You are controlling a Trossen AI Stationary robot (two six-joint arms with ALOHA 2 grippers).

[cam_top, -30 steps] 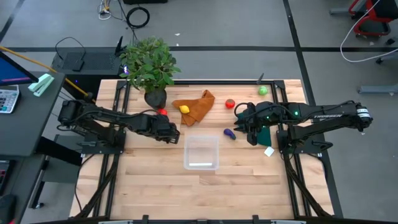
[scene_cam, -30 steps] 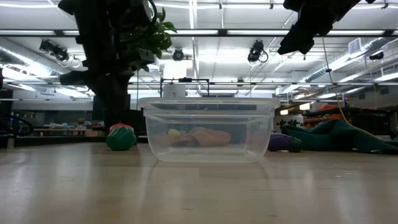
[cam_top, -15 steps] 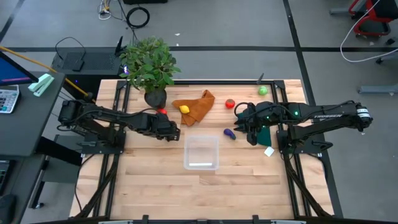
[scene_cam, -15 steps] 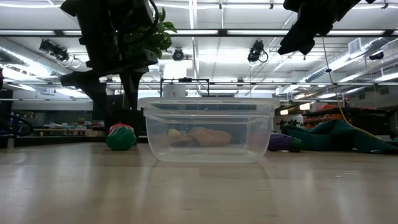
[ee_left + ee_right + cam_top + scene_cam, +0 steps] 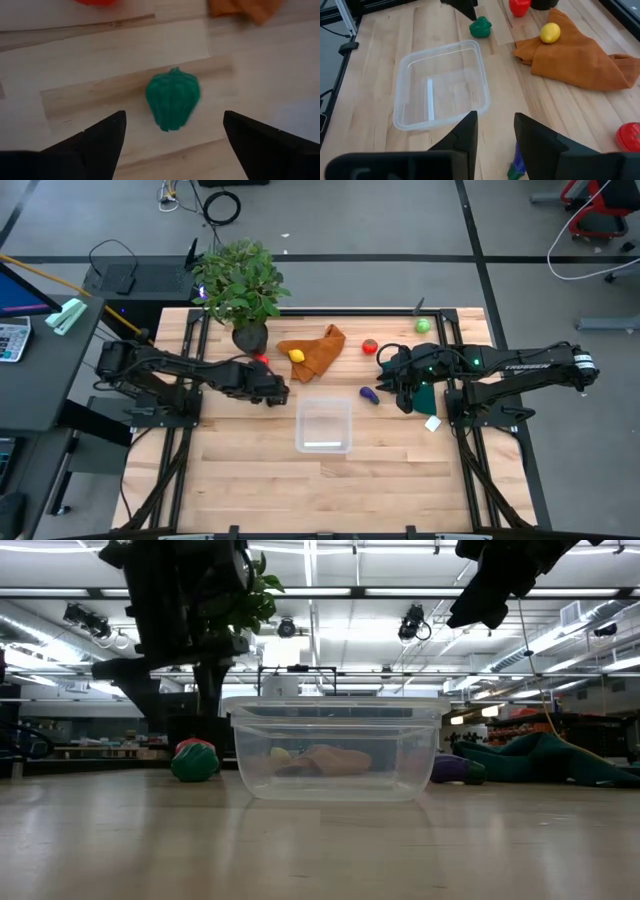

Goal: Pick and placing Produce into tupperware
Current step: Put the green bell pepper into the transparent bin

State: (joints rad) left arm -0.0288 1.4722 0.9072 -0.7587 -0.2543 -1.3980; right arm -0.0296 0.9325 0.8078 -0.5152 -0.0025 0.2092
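While the left gripper (image 5: 170,137) hangs with its two dark fingers spread wide, a green toy bell pepper (image 5: 172,99) lies on the bare wood between them, touching neither. In the high view this gripper (image 5: 277,392) sits just left of the tupperware's far left corner, at the end of the left arm reaching in from the table's left side. The pepper (image 5: 480,27) also shows in the right wrist view, just beyond the clear box, with a dark fingertip above it.

The tupperware (image 5: 324,426) stands near the middle of the table, a clear, low-walled, rounded square box (image 5: 440,82), and no produce shows inside it. In the low view it (image 5: 338,748) stands upright.

Far of the box lies an orange cloth (image 5: 318,348) with a yellow lemon (image 5: 297,356) resting on its left part. A red toy pepper (image 5: 261,359) sits at the foot of the potted plant (image 5: 240,284), on the far left of the table. A red tomato (image 5: 370,346) lies right of the cloth, a green round fruit (image 5: 423,325) sits at the far right, and a purple eggplant (image 5: 369,394) lies right of the box.

The right gripper (image 5: 390,383) waits just right of the eggplant, above the edge of a dark green cloth (image 5: 426,396). Its fingers (image 5: 465,135) stand a narrow gap apart and hold nothing.
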